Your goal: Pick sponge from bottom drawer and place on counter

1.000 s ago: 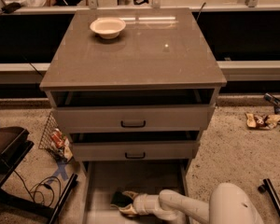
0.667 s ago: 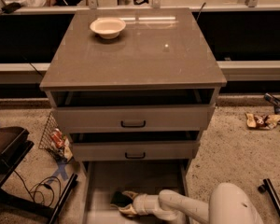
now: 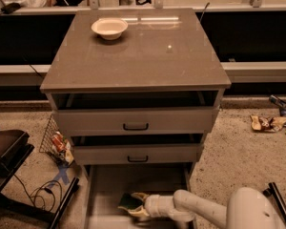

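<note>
sponge | in bottom drawer, jaws gripping it | upper drawers ajar above | bowl on counter

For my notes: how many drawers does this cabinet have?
3: top drawer and middle drawer, both ajar; bottom drawer pulled out, with the gripper at the sponge.

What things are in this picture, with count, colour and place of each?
counter: one, grey-brown, top of cabinet
bowl: one, cream, counter's back left
upper drawers: two, pale grey, black handles, slightly open
bottom drawer: one, pale grey, pulled out
sponge: one, dark green over yellow, in bottom drawer
snack packets: few, mixed colours, floor right
cable: one, black, floor left
arm: one, white, from lower right
tool: one, pale, at the sponge in bottom drawer
</note>
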You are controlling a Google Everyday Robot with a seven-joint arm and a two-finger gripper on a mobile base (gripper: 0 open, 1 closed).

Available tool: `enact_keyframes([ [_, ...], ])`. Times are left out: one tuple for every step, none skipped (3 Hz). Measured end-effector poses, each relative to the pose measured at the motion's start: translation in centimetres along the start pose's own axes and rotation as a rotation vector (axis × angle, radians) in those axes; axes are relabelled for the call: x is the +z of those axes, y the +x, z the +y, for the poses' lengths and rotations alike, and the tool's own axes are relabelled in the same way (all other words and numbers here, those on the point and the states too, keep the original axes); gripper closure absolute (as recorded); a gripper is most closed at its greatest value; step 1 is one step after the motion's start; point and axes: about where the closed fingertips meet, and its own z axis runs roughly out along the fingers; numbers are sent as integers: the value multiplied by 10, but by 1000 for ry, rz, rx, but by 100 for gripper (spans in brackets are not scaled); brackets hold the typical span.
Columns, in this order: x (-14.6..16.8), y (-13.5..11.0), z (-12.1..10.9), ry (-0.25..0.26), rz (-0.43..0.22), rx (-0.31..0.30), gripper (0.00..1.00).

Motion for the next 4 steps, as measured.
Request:
enact_keyframes([
  [-68,-43,-3,-4,-35,22,100],
  [-145,-97,-5,19,-56,39,100],
  [-210,-144,-7,70,-40,41,100],
  [-210,-144,-7,70,-40,41,100],
])
